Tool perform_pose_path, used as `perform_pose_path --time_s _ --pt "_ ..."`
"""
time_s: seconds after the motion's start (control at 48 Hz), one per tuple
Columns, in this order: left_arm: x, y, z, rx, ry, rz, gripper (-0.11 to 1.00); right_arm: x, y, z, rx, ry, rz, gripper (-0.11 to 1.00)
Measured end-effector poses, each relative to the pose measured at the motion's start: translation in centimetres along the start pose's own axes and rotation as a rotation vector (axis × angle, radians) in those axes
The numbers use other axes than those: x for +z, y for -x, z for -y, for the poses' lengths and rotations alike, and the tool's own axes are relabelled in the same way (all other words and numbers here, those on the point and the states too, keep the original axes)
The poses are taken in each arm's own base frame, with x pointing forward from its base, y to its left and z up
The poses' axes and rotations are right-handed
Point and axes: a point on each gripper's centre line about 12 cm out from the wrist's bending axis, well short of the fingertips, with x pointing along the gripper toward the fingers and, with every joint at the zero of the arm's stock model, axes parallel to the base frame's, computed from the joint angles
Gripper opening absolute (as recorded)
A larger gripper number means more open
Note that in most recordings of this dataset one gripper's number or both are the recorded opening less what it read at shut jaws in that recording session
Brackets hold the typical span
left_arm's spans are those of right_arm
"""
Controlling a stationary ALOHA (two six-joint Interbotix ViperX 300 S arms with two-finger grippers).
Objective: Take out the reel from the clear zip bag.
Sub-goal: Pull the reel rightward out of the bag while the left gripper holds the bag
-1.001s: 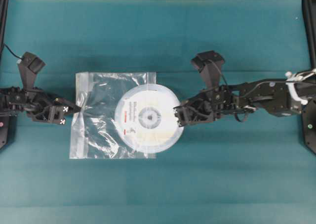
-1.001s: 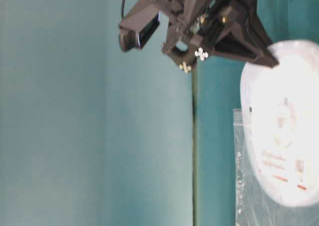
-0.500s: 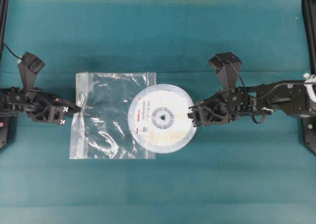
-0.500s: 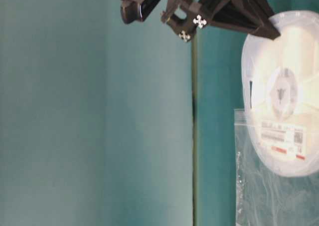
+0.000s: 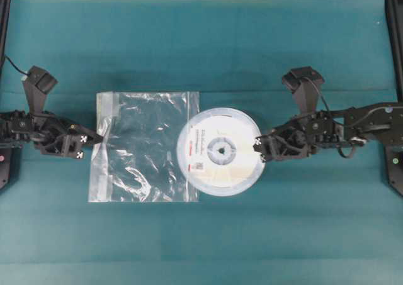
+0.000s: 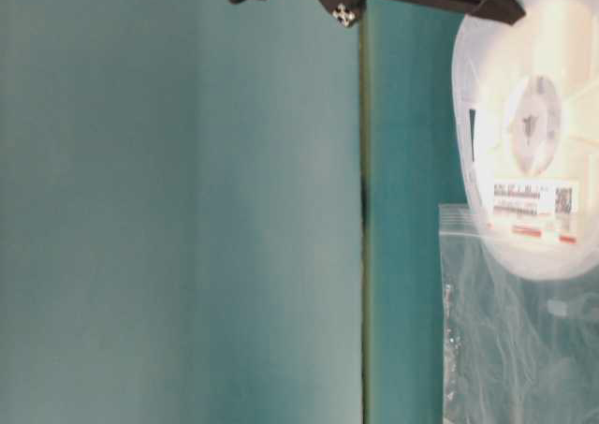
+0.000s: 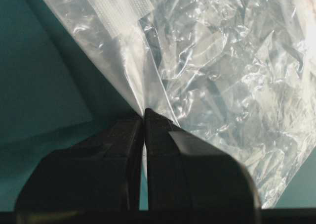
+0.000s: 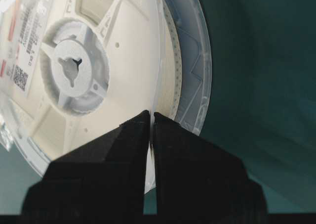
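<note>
The reel (image 5: 219, 151) lies near the middle of the teal tabletop (image 5: 201, 39), mostly out of the clear zip bag (image 5: 141, 146), with only its left rim overlapping the bag's right edge. The bag lies flat toward the tabletop's left side, crinkled, a whitish strip along its left edge. The right arm reaches in low and nearly level from the right edge, its wrist camera standing above it. The left arm stretches in low from the left edge. The right gripper (image 5: 259, 151) has its jaws closed tight on the reel's right rim. The left gripper (image 5: 99, 137) has its jaws pinched shut on the bag's left edge. The right wrist view shows the jaws clamping one thin flange, and the reel's spoked grey hub (image 8: 74, 70). The left wrist view shows plastic film gathered between the closed jaws. The table-level view shows the white label with its red strip (image 6: 532, 202).
</note>
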Motion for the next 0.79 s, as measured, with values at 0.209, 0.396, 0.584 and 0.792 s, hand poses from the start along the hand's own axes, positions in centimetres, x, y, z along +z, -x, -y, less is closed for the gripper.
perform_pose_path --time_s 0.209,0.396,0.584,0.792 --pt "0.0 0.0 0.0 0.000 0.000 0.000 0.01 -0.4 0.7 0.8 -0.010 -0.018 -0.005 0.05" --pt "0.1 0.0 0.0 -0.001 0.000 0.001 0.01 -0.6 1.3 1.3 -0.011 -0.032 -0.005 0.05" --pt "0.0 0.0 0.1 -0.002 0.000 0.000 0.01 -0.9 1.8 1.9 -0.014 -0.034 -0.007 0.05" --pt "0.1 0.0 0.1 -0.002 0.000 0.002 0.01 -1.1 2.4 2.4 -0.013 -0.035 -0.005 0.05"
